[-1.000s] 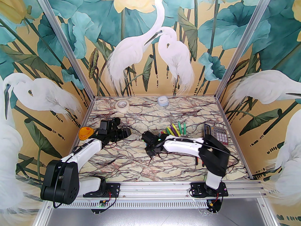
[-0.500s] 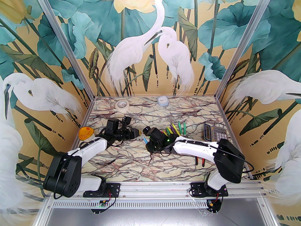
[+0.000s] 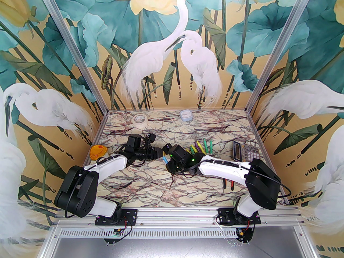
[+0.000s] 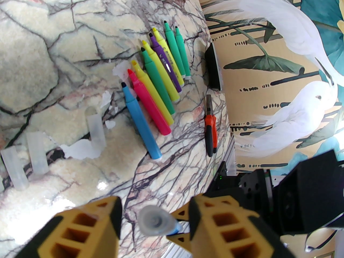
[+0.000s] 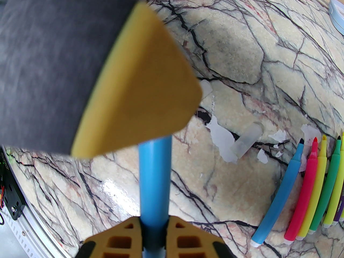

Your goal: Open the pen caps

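A row of uncapped markers point(image 4: 157, 85), red pliers point(image 4: 211, 133) and loose clear caps point(image 4: 95, 128) lie on the marble surface point(image 4: 40, 50). The right hand point(image 5: 153, 224) is clamped on a blue marker point(image 5: 154, 176); its cap point(image 4: 151, 220) sits between the left hand's point(image 4: 154, 211) parted fingers point(image 4: 215, 224).

Three painted walls closed the cell in. On the back wall point(image 3: 172, 50) two white egrets stood among teal lotus leaves and pale yellow blooms on an ochre ground; the left wall point(image 3: 40, 90) and right wall point(image 3: 309, 90) carried the same birds and leaves. Slanted aluminium posts point(image 3: 72, 47) marked the corners. The tabletop point(image 3: 150, 187) was cream marble-patterned, veined in dark red and black, with a bright glare spot point(image 4: 100, 185). An aluminium rail point(image 3: 177, 214) edged its near side, with a grey metal sheet point(image 3: 172, 247) below.
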`<state>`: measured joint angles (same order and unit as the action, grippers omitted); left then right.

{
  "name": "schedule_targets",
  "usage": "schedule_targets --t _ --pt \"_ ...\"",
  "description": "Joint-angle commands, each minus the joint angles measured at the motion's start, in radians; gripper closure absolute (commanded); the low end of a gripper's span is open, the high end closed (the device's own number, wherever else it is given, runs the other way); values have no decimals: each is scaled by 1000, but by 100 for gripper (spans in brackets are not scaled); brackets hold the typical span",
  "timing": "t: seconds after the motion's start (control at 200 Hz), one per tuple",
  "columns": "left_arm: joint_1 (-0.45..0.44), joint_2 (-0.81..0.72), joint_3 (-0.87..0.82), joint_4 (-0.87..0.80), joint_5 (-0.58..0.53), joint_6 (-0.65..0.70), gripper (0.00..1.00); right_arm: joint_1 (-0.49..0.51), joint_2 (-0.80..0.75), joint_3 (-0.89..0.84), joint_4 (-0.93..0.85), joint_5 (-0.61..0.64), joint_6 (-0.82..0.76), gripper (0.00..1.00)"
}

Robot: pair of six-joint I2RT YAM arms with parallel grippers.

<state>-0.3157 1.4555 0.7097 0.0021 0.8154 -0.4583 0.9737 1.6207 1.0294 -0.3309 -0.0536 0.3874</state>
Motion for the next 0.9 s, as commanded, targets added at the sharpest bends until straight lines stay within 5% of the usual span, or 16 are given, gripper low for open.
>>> schedule_targets --t 0.0,0.245,0.51,0.895 --pt "-8 21 27 21 18 -3 65 -1 -29 -10 21 -8 -16 100" --pt "-9 29 30 32 39 -17 86 -4 -48 -24 48 24 -6 95" --pt "-10 28 28 74 88 -49 92 -28 -53 -46 88 34 26 64" --pt "-11 15 8 157 151 -96 92 -41 -29 -45 139 -14 24 66"
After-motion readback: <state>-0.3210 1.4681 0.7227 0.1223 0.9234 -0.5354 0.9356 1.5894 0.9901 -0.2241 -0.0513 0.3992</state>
